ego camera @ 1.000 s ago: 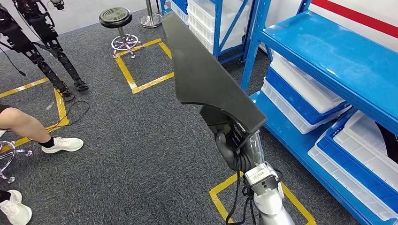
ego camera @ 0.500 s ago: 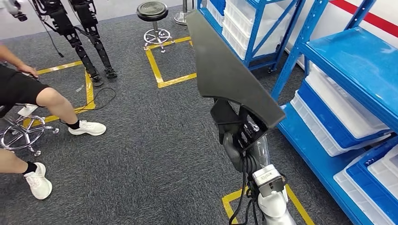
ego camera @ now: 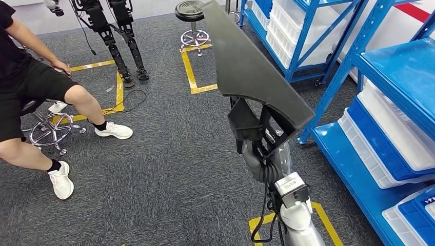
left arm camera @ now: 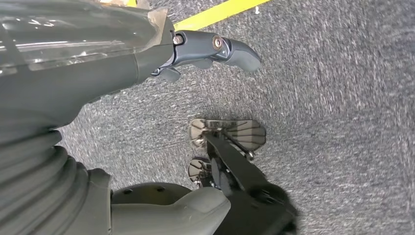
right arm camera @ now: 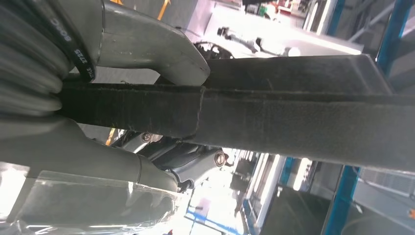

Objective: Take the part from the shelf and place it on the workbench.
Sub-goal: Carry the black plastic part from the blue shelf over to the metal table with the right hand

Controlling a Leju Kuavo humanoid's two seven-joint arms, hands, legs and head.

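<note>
From my head view, my right hand [ego camera: 259, 136] sits just right of centre, raised on its silver arm, and grips the near end of the part [ego camera: 245, 61], a long dark flat panel. The part stretches away from the hand toward twelve o'clock, held up in the air above the grey carpet [ego camera: 169, 169], its far end near the top edge. At three o'clock stand the blue shelves [ego camera: 390, 72] with white-and-blue bins [ego camera: 390, 136] on them. At nine o'clock a person [ego camera: 36, 97] sits on a chrome stool [ego camera: 48, 128], white shoes on the carpet. At eleven o'clock I see the dark legs of another robot [ego camera: 120, 36], and near twelve o'clock a black round stool [ego camera: 190, 13] beside yellow floor tape [ego camera: 192, 69].

From my left wrist view, my left hand [left arm camera: 195, 54] hangs over the carpet, holding nothing, its fingers apart and loosely bent.

From my right wrist view, my thumb [right arm camera: 147, 41] presses one face of the part's dark edge and the darker fingers [right arm camera: 191, 159] clamp the other face, so the panel is firmly held between them.
</note>
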